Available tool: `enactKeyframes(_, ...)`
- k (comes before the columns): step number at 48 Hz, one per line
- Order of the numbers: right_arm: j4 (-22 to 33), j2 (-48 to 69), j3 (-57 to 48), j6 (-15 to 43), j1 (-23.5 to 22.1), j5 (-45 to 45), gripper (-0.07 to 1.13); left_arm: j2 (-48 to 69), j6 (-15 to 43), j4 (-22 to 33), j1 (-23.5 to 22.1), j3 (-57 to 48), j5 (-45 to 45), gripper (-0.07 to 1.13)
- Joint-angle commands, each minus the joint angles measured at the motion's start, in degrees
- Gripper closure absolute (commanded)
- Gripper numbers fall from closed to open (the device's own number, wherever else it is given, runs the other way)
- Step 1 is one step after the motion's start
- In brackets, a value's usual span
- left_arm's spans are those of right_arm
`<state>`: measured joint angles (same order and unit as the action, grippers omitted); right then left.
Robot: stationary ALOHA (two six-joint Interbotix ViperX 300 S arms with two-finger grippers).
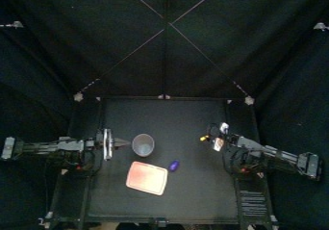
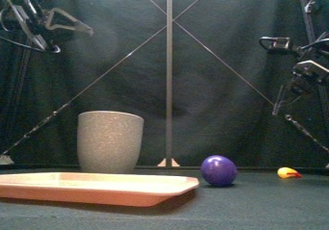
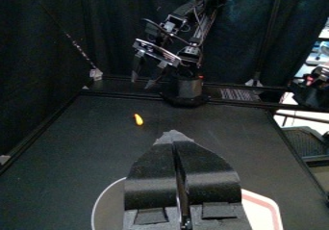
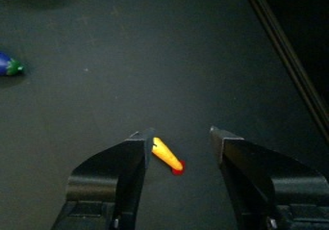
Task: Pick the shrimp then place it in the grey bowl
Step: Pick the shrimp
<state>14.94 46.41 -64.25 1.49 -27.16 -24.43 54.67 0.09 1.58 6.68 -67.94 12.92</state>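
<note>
Shrimp (image 4: 166,155) on bare table (image 4: 154,51) near its edge, below spread right pincer (image 4: 178,132)

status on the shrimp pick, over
Right gripper jaws open, above the shrimp. Left gripper jaws shut, near grey bowl. Shrimp on table, ungrasped. Purple eggplant apart, not blocking.
</note>
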Motion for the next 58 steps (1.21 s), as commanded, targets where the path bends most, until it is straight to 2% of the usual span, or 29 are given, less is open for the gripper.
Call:
enactKeyframes(1,-1.23,-3.78,0.62,-0.09,-0.09,0.53,0.20,-0.26,0.09,0.00,0.18,0.97,0.53,1.01)
enactKeyframes(13,-2.90,-13.36,1.23,-0.88,0.18,0.18,0.19,-0.26,0.09,0.09,0.26,0.70,0.62,1.01)
enactKeyframes(40,1.32,-25.93,3.16,-1.05,-0.35,3.52,0.19,-0.26,0.09,0.00,0.26,-1.14,1.58,1.01)
enactKeyframes(58,3.16,-32.43,4.22,-1.05,-5.10,4.31,0.20,-0.26,0.09,0.09,0.26,-1.85,1.58,1.01)
